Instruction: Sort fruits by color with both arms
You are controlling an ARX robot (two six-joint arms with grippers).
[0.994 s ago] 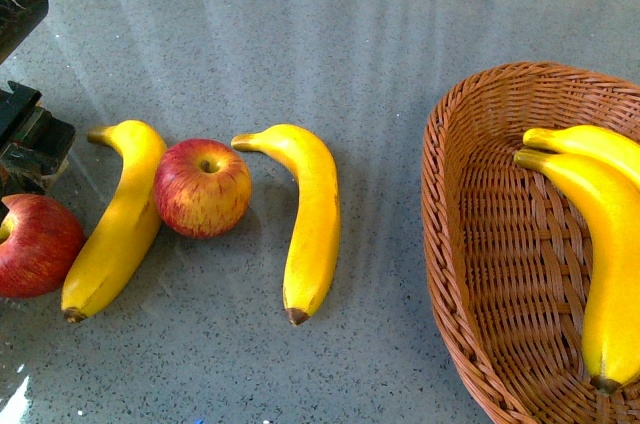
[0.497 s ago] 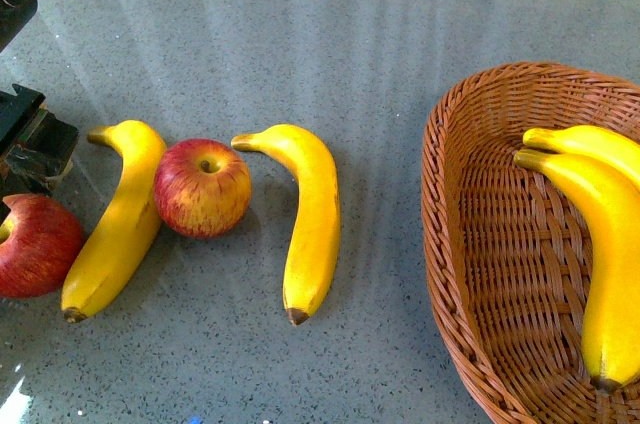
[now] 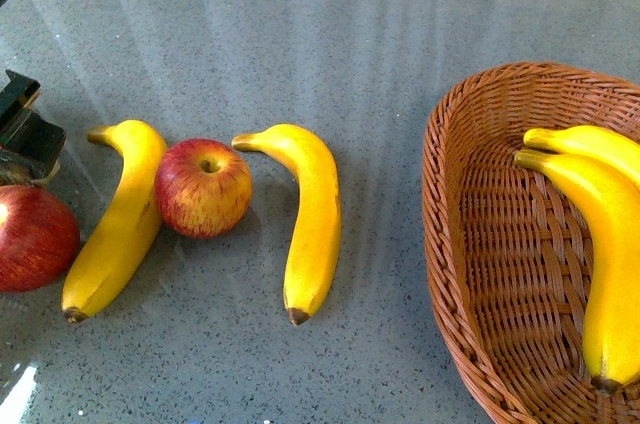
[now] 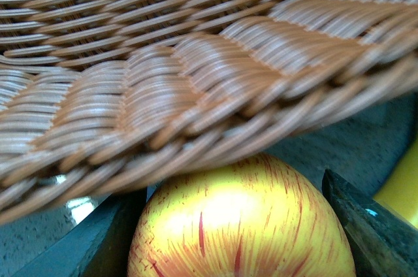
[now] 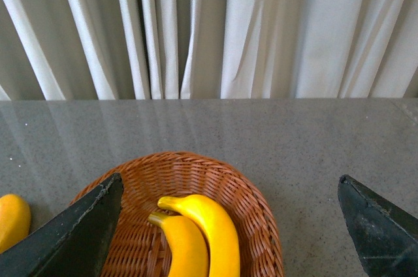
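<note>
In the left wrist view my left gripper (image 4: 232, 189) is shut on a yellow apple with red streaks (image 4: 241, 238), one dark finger (image 4: 366, 225) on each side. In the front view that apple (image 3: 35, 237) looks red at the table's far left edge, below the left gripper (image 3: 25, 134). Further right lie a banana (image 3: 115, 219), a second apple streaked with yellow (image 3: 203, 187) touching it, and another banana (image 3: 312, 219). My right gripper (image 5: 230, 179) is open and points level, short of a brown wicker basket (image 5: 258, 211) holding two bananas (image 5: 206, 231).
The basket (image 3: 450, 244) with its bananas (image 3: 605, 254) fills the front view's right side. Another wicker rim (image 4: 196, 94) stands right in front of the held apple in the left wrist view. White curtains (image 5: 209, 29) hang behind the grey table (image 3: 380, 54).
The left gripper and its apple have shifted a little left towards the frame edge. The dark arm part at the top left has almost left the view.
</note>
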